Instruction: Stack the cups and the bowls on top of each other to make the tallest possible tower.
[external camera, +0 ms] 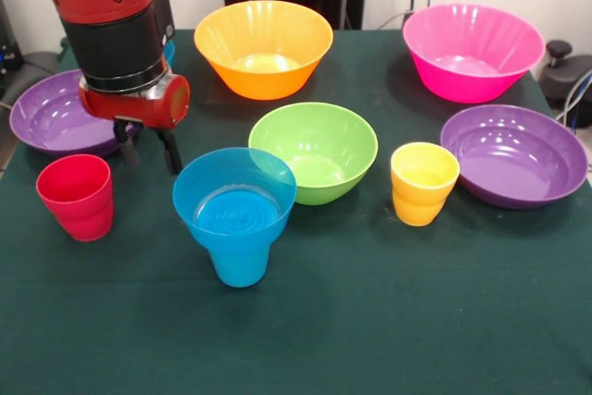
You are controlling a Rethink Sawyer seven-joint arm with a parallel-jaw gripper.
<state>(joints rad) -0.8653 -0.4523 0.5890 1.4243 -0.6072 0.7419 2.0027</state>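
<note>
1. The gripper (147, 151) hangs with its fingers spread and empty, beside the blue tower (235, 213).
2. The tower, a small blue bowl on a blue cup, stands on the green surface (388, 321).
3. The lime green bowl (314, 151) sits just behind the tower.
4. The red cup (76, 196) stands near the tower.

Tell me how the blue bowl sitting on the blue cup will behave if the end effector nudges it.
The blue bowl is much wider than the blue cup under it, so a sideways nudge would probably tip or slide it off. Its glossy surface suggests little grip. It looks like thin plastic, probably light, so the cup might topple too.
</note>
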